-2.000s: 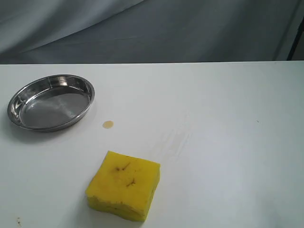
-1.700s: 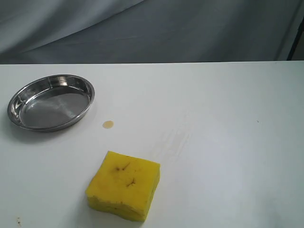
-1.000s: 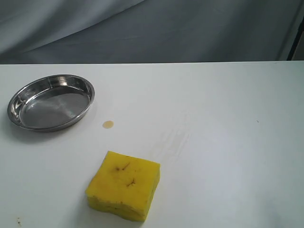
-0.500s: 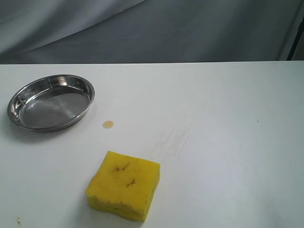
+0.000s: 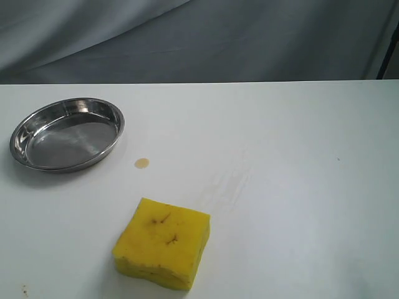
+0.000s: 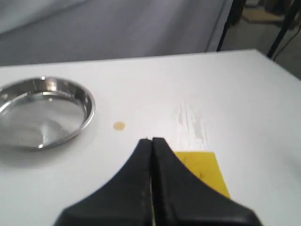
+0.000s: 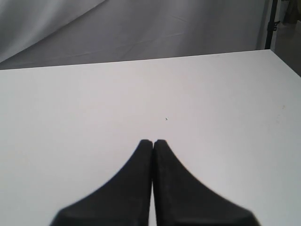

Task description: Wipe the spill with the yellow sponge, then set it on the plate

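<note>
The yellow sponge (image 5: 163, 242) lies flat on the white table near the front, brown marks on its top. Beyond it, to the left, is the spill (image 5: 142, 163), a small tan spot. The steel plate (image 5: 25, 156) stands empty at the far left. Neither gripper shows in the exterior view. In the left wrist view my left gripper (image 6: 152, 140) is shut on nothing, above the table, with the sponge (image 6: 209, 169) partly hidden behind its fingers, the spill (image 6: 119, 125) ahead and the plate (image 6: 87, 101) beyond. My right gripper (image 7: 153, 141) is shut and empty over bare table.
Faint pale streaks (image 5: 227, 184) mark the table right of the spill. A grey curtain (image 5: 199, 37) hangs behind the table's far edge. A tiny dark speck (image 5: 339, 159) lies on the right side.
</note>
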`<state>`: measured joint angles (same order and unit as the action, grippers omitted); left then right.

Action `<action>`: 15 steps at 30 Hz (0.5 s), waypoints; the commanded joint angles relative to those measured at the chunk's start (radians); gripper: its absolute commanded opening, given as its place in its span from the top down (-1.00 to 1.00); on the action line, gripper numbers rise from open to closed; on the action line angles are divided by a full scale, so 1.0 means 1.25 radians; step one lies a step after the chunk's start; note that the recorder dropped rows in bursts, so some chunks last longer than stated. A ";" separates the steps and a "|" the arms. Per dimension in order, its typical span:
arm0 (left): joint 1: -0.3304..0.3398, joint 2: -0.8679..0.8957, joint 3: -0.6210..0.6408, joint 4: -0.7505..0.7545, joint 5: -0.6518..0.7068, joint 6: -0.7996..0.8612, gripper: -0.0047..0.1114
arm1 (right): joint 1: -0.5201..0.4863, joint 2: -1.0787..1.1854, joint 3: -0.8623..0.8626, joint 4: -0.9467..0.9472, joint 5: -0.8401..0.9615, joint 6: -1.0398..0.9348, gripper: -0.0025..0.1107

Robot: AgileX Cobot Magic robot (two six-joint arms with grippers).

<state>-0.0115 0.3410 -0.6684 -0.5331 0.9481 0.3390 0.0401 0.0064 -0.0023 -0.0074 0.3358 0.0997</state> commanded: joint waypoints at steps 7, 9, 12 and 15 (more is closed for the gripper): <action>-0.089 0.193 -0.048 0.218 0.037 0.054 0.92 | -0.006 -0.005 0.002 -0.001 -0.013 -0.008 0.96; -0.118 0.230 -0.048 0.252 0.041 0.039 0.92 | -0.006 -0.005 0.002 -0.001 -0.013 -0.008 0.96; -0.161 0.302 -0.048 0.288 0.062 0.012 0.92 | -0.006 -0.005 0.002 -0.001 -0.013 -0.008 0.96; -0.212 0.377 -0.048 0.292 0.083 -0.001 0.92 | -0.006 -0.005 0.002 -0.001 -0.013 -0.008 0.96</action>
<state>-0.2251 0.7321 -0.7231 -0.1802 1.0311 0.3629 0.0401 0.0064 -0.0023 -0.0074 0.3358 0.0997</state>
